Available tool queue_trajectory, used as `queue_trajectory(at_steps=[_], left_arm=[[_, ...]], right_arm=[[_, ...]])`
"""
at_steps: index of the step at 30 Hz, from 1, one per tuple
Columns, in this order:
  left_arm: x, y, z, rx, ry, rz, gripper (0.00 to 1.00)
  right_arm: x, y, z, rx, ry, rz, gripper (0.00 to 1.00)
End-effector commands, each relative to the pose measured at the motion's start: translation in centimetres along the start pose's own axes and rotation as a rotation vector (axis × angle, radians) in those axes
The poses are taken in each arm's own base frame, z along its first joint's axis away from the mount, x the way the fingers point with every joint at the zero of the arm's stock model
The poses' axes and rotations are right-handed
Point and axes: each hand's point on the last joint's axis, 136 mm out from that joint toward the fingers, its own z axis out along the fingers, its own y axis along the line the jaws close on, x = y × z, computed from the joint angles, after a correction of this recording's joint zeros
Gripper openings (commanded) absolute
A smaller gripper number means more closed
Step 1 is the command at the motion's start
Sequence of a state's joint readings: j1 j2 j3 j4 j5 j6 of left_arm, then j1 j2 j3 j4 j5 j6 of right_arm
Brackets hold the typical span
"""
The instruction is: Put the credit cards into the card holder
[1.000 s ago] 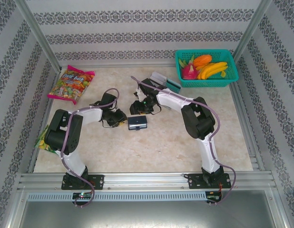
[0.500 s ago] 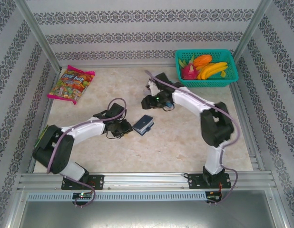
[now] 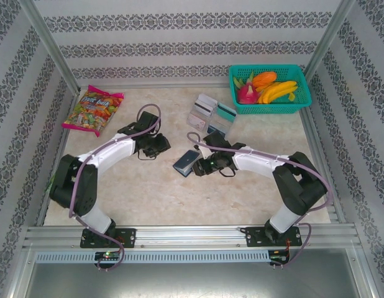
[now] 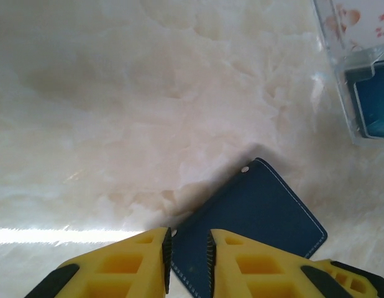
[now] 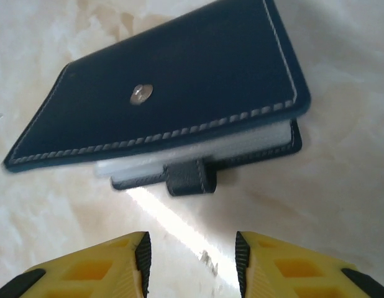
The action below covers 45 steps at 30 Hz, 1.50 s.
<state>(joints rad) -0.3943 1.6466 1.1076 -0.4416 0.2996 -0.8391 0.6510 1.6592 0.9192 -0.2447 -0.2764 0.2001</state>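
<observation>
The card holder [image 3: 187,162] lay slanted on the desk [image 3: 148,198], turned from its earlier square-on pose, with a pale layer showing between its covers. The right jaws, open and empty, had swung back from the credit cards [image 3: 207,112] beside the basket [image 3: 273,108] to face its tab. The left jaws, narrowly parted and empty, had drawn away. The loose cards were probably still to be loaded.

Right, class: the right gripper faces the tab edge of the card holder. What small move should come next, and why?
Probably ease the right gripper forward to the snap tab. Its jaws stand open, the tab lies just ahead in line with the gap, and the card holder looks nearly closed, while the credit cards lie outside it on the table.
</observation>
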Motion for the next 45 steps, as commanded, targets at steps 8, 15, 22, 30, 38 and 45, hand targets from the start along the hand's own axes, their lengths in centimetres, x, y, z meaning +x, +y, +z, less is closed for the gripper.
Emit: queue_trajectory(at_steps=[8, 15, 22, 30, 38, 45], left_arm=[[1.7, -1.8, 3.2, 0.053, 0.116, 0.054, 0.26], [2.6, -2.5, 5.2, 0.059, 0.161, 0.065, 0.25], [2.9, -2.6, 5.6, 0.052, 0.170, 0.072, 0.25], [3.2, -2.7, 5.8, 0.051, 0.180, 0.075, 0.25], [3.9, -2.1, 6.9, 0.031, 0.204, 0.079, 0.25], [4.0, -1.1, 7.9, -0.004, 0.214, 0.094, 0.25]], right_arm=[[-2.2, 0.5, 2.3, 0.089, -0.041, -0.149, 0.42], [-2.4, 0.7, 2.7, 0.114, -0.032, -0.161, 0.43], [-1.2, -0.1, 4.1, 0.146, 0.012, -0.160, 0.42], [-1.8, -0.1, 4.2, 0.170, -0.007, -0.160, 0.18], [-1.7, 0.7, 3.8, 0.085, -0.075, -0.154, 0.11], [-2.4, 3.2, 3.4, -0.115, -0.148, -0.190, 0.03]])
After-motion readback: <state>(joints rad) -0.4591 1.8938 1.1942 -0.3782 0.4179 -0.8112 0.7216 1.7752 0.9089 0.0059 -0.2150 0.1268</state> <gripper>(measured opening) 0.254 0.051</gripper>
